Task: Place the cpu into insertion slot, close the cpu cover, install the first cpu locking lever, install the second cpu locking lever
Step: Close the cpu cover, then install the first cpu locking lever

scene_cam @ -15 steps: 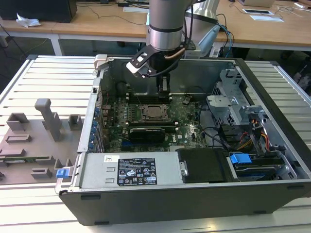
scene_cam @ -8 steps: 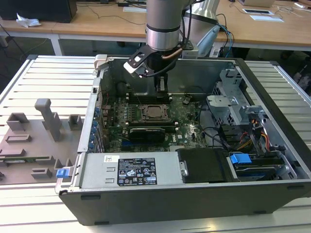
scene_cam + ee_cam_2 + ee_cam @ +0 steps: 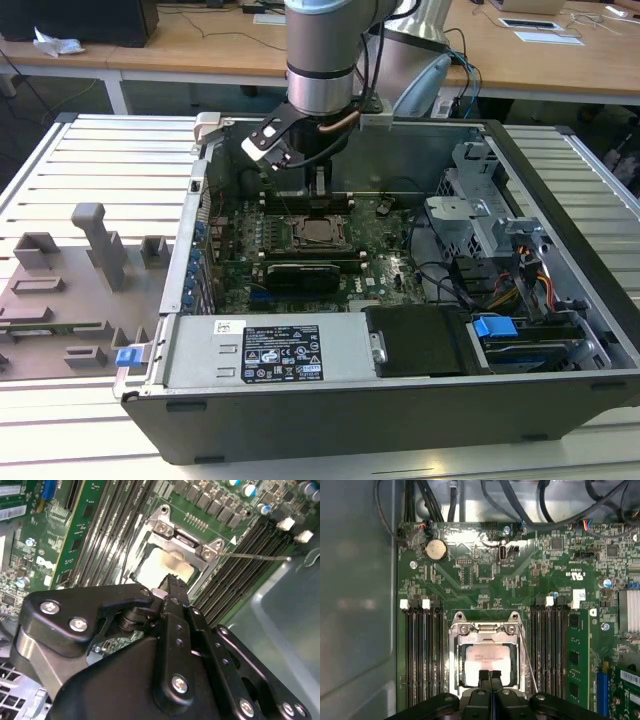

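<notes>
The fingers (image 3: 483, 676) are pressed together, holding nothing. Their tips sit over one edge of the cpu (image 3: 487, 657), maybe touching it. The cpu lies under the cpu cover (image 3: 455, 665).

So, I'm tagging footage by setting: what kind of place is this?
Likely a robotics lab or workshop: a grey robot arm hangs over an open black computer case on a slatted aluminium bench, with pale wooden desks behind.
</notes>
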